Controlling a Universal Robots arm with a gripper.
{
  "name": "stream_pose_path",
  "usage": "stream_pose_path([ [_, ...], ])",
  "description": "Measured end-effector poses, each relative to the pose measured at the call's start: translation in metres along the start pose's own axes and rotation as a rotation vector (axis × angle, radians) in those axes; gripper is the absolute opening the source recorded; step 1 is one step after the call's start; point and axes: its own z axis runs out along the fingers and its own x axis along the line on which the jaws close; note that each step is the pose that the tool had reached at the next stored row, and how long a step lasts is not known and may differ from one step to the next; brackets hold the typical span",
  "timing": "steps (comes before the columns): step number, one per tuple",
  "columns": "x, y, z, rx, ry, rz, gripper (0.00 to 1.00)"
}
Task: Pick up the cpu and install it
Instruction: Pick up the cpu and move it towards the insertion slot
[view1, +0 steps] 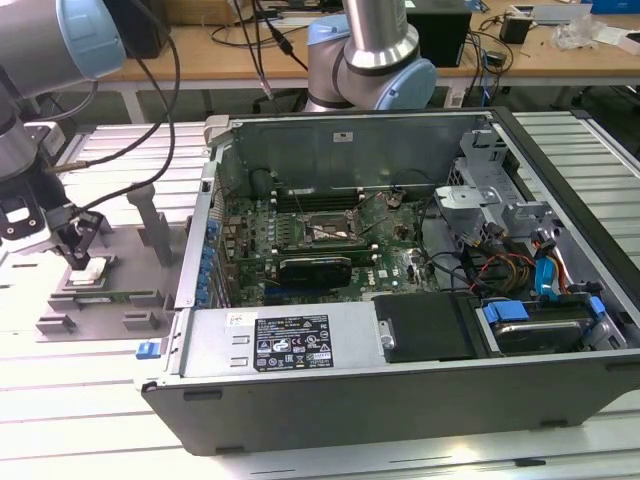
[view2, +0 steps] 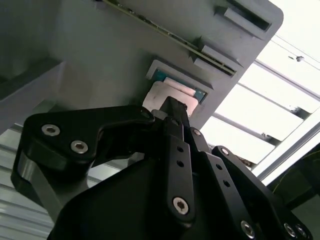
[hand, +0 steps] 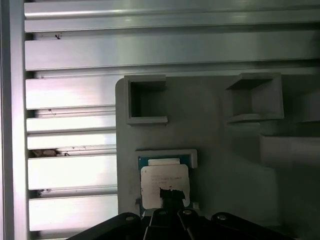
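— Start at the exterior view's left. What is there?

— An arm (view1: 30, 120) reaches down over the slatted metal table (view1: 80, 420), near the table's edge on that side. Its gripper (view1: 82, 260) hangs right over the cpu (view1: 90, 273).

— Does it have hold of the cpu?

— I cannot tell. In both wrist views the gripper's black end lies across the cpu's pale top, shut, but whether on the cpu or on nothing does not show, nor whether it touches.

— And where is the cpu?

— It lies flat, silver side up, in a shallow framed pocket of a grey fixture (view1: 130, 272). The pocket is at the fixture's end nearest the exterior view's left. In the first wrist view a blue-green strip shows along one side of the cpu (hand: 160, 177).

— Next along?

— One upright post rises from the fixture, between the cpu and the computer case (view1: 350, 135).

— The case?

— It lies in the middle of the table with its open side up, just beside the fixture. Inside is a green circuit board (view1: 245, 235) with a metal-framed socket (view1: 325, 232), and a black finned block (view1: 315, 268) sits just in front of the socket.

— Anything behind?

— A second arm (view1: 370, 50) stands at the table's far edge, behind the case.
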Motion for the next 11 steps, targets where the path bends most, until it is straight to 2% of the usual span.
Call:
stream_pose_path([
  [2, 0.0001, -0.0001, 0.0027, 0.0001, 0.0001, 0.000, 0.11],
  [8, 0.0001, -0.0002, 0.0029, 0.0000, 0.0000, 0.000, 0.11],
  [9, 0.0001, -0.0001, 0.0030, 0.0000, 0.0000, 0.000, 0.11],
  [10, 0.0001, -0.0002, 0.0030, 0.0000, 0.0000, 0.000, 0.17],
  [11, 0.0001, -0.0002, 0.0030, 0.0000, 0.0000, 0.000, 0.17],
])
